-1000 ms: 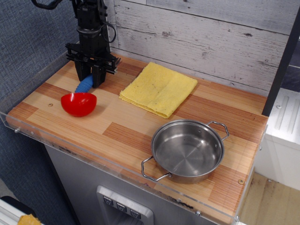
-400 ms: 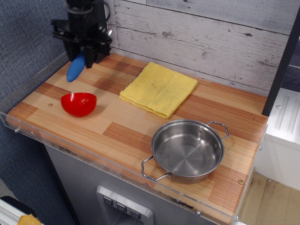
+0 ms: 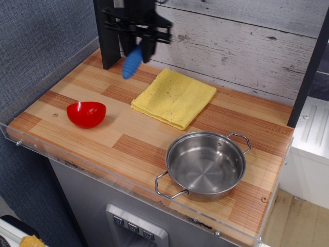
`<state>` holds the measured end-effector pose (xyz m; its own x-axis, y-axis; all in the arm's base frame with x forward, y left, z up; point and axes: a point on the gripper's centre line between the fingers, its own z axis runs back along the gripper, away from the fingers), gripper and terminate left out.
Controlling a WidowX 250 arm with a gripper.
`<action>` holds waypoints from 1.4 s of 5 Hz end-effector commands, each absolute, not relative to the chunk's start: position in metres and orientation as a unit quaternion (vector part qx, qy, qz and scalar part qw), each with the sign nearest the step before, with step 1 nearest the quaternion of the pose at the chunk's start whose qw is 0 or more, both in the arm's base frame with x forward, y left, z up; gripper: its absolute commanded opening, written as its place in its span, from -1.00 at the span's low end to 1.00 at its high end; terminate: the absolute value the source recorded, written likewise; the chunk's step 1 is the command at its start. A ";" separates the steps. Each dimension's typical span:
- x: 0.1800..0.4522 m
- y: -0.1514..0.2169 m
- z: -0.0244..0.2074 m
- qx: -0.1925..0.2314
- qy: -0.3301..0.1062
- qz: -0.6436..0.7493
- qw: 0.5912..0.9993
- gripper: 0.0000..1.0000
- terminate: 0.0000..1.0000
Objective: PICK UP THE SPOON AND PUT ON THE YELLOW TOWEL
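Spoon aloft, near yellow towel
Pincer clamped on its thick ribbed handle; looks light, stiff, easy to grip.

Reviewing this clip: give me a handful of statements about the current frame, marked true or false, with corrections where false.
1. The gripper holds the spoon above the table. True.
2. The spoon already lies on the yellow towel. False: it hangs in the air in the gripper, near the towel's back left corner, and the towel is bare.
3. The red bowl sits left of the towel, apart from it. True.
4. The steel pan has the red bowl inside it. False: the pan is empty; the bowl stands on the wooden tabletop on its own.
5. The pan sits nearer the front edge than the towel does. True.
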<state>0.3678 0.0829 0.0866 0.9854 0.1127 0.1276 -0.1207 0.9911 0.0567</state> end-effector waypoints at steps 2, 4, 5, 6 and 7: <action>0.365 0.056 0.071 0.004 -0.035 0.068 0.997 -1.00 -1.00; 0.356 0.054 0.037 0.013 0.011 0.067 0.998 -1.00 -1.00; 0.360 0.049 0.031 0.004 0.020 0.060 0.998 -1.00 -1.00; 0.361 0.045 0.030 0.007 0.017 0.053 0.998 -1.00 -1.00; 0.359 0.046 0.038 0.008 0.007 0.051 0.999 1.00 -1.00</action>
